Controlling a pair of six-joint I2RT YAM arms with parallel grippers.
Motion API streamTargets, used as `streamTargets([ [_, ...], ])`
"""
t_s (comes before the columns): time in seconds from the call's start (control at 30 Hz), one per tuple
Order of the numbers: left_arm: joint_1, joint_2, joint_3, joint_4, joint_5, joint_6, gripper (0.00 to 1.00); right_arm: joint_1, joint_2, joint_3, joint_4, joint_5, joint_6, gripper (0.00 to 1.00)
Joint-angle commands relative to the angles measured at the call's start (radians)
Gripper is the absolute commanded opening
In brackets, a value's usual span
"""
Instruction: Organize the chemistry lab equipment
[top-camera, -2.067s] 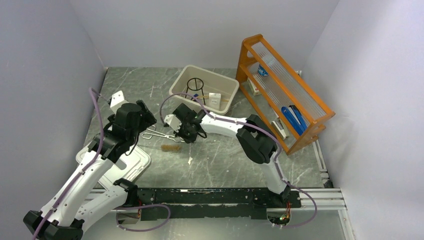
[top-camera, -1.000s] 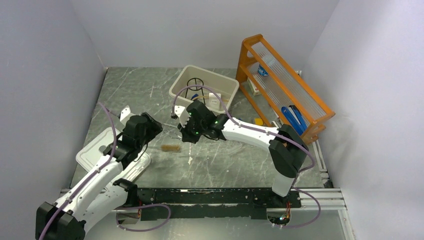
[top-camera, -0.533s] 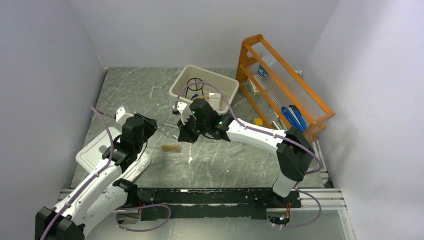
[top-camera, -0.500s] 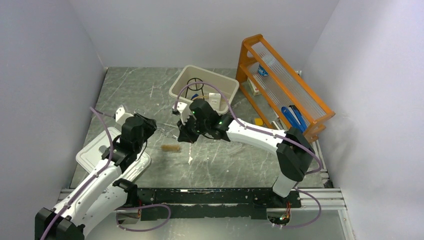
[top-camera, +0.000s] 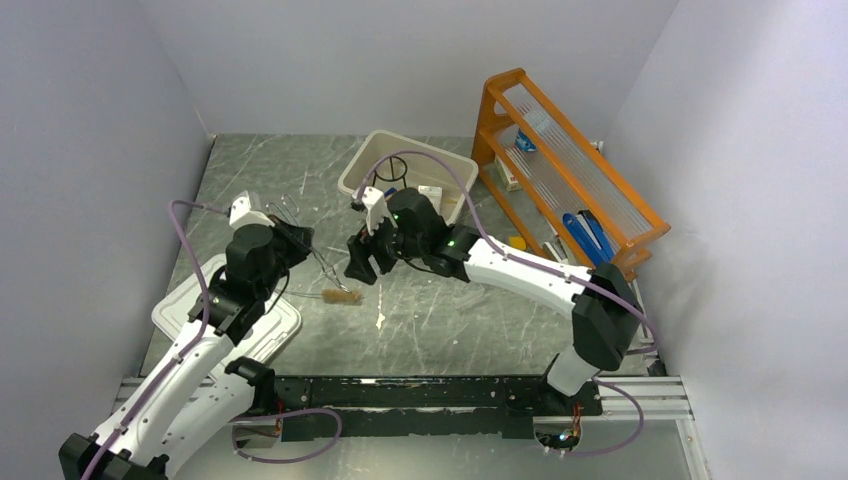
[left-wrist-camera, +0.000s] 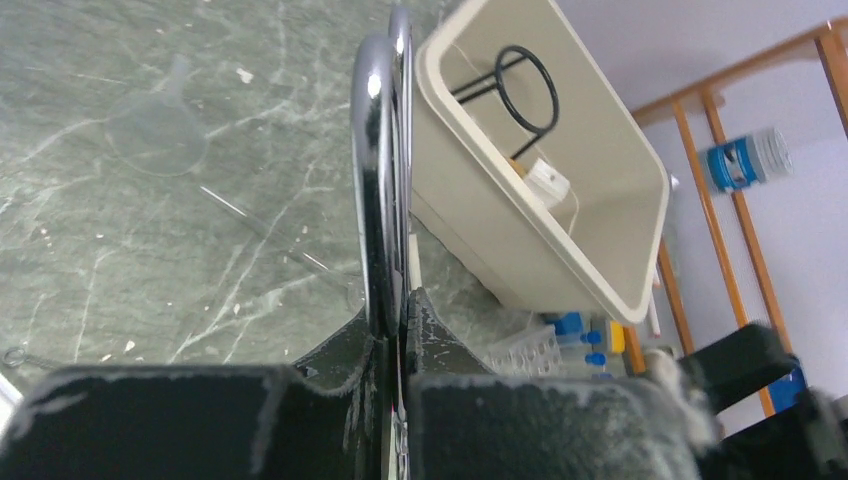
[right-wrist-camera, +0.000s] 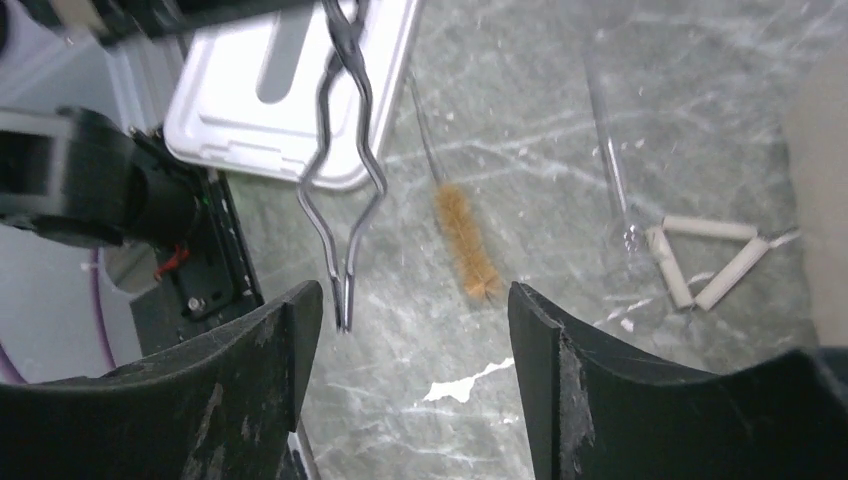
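Metal tongs just swapped sides: left fingers now clamped on them, right fingers let go, spread wide. Reckon handoff back to right fingers comes next.

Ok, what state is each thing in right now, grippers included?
left gripper: shut on metal tongs
metal tongs: held clear of the table
right gripper: open, empty
brush: lying on table
white triangle: flat on table
tub: open, lid off
lid: flat on table
tripod ring: inside tub
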Motion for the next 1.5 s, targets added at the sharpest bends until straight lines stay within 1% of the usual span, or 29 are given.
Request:
streamTargets([
  [0.0,0.006,0.004,0.066,0.009,0.144,0.1,0.05,0.0,-0.043,0.064,0.106,0.011,0.096,0.74],
  [0.17,0.006,0.002,0.084,0.047,0.228,0.087,0.05,0.0,0.035,0.123,0.135,0.037,0.198,0.75],
  [0.4,0.006,0.006,0.091,0.065,0.272,0.036,0.05,0.001,0.059,0.075,0.271,-0.027,0.298,0.74],
  [0.5,0.006,0.003,0.079,0.106,0.302,0.043,0.05,0.001,0.074,0.072,0.283,-0.021,0.321,0.72],
  [0.6,0.006,-0.003,0.08,0.11,0.314,0.037,0.05,0.001,0.088,0.063,0.296,-0.008,0.33,0.66],
  [0.67,0.006,-0.003,0.088,0.095,0.314,0.034,0.05,0.002,0.101,0.059,0.305,-0.013,0.334,0.57],
  [0.77,0.006,-0.004,0.095,0.073,0.27,0.02,0.05,0.002,0.114,0.052,0.326,-0.028,0.342,0.42],
  [0.9,0.006,-0.004,0.104,0.051,0.253,0.006,0.05,0.001,0.117,0.047,0.346,-0.042,0.349,0.16],
  [0.97,0.006,-0.002,0.11,0.048,0.251,0.005,0.05,0.001,0.113,0.045,0.349,-0.048,0.343,0.05],
  [1.0,0.006,-0.001,0.113,0.048,0.251,0.006,0.07,0.0,0.107,0.045,0.348,-0.044,0.341,0.01],
  [1.03,0.006,0.004,0.119,0.047,0.252,0.005,0.13,0.0,0.103,0.044,0.346,-0.043,0.337,0.0],
  [1.1,0.006,0.012,0.137,0.037,0.257,0.006,0.3,0.001,0.089,0.04,0.339,-0.038,0.327,0.0],
  [1.17,0.006,0.021,0.162,0.021,0.259,0.012,0.41,0.0,0.071,0.036,0.329,-0.026,0.311,0.0],
  [1.3,0.006,0.033,0.217,-0.015,0.248,0.031,0.69,-0.004,0.038,0.037,0.306,-0.007,0.268,0.0],
  [1.33,0.006,0.035,0.233,-0.027,0.244,0.036,0.74,-0.007,0.031,0.039,0.295,0.002,0.257,0.0],
  [1.4,0.006,0.036,0.265,-0.055,0.231,0.055,0.81,-0.019,0.016,0.044,0.279,0.012,0.234,0.0],
  [1.47,0.006,0.038,0.302,-0.088,0.216,0.08,0.84,-0.042,0.006,0.057,0.255,0.014,0.201,0.0],
])
